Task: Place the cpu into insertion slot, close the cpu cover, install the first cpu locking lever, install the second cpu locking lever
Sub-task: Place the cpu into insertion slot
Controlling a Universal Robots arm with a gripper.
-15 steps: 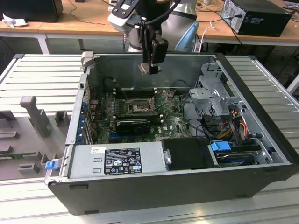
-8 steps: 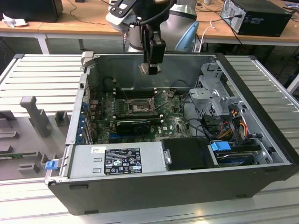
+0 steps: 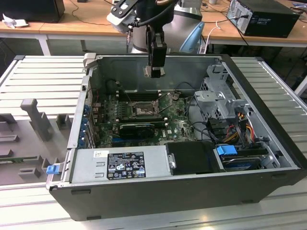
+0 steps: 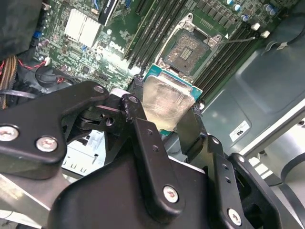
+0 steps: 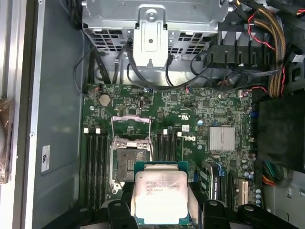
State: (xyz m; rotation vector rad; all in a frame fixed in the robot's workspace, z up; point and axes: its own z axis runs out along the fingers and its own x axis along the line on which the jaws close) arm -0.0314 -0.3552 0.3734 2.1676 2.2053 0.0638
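Black jointed metal links of the gripper [image 4: 164, 114] lie closest to the lens in the second wrist view, studded with silver screws. Its two dark fingers [image 4: 138, 95] are clamped on opposite edges of the cpu [image 4: 167, 100], gripping it firmly.

The cpu is a flat rectangular chip, slightly longer in one direction. Its dull silver-beige metal top faces up toward the wrist cameras, smeared and slightly glossy, bordered by a thin green-blue board edge. In the first wrist view the cpu [image 5: 159, 195] lies square-on, its edges parallel to those of the insertion slot [image 5: 129, 162], covering the slot's near edge from this angle but held above the board, not seated.

The insertion slot [image 4: 190, 50] is a square socket with a dark rim and a finely grained pin field, bare and uncovered. The cpu cover [image 5: 131, 118], a thin metal frame, appears swung open just beside the slot. Long black memory slots [image 5: 95, 162] flank the socket on the green motherboard [image 5: 200, 109], near a ribbed silver heatsink [image 5: 222, 139].

In the exterior view the gripper [image 3: 154, 72] hangs high over the open computer case [image 3: 144, 191], well above the insertion slot [image 3: 142, 109].
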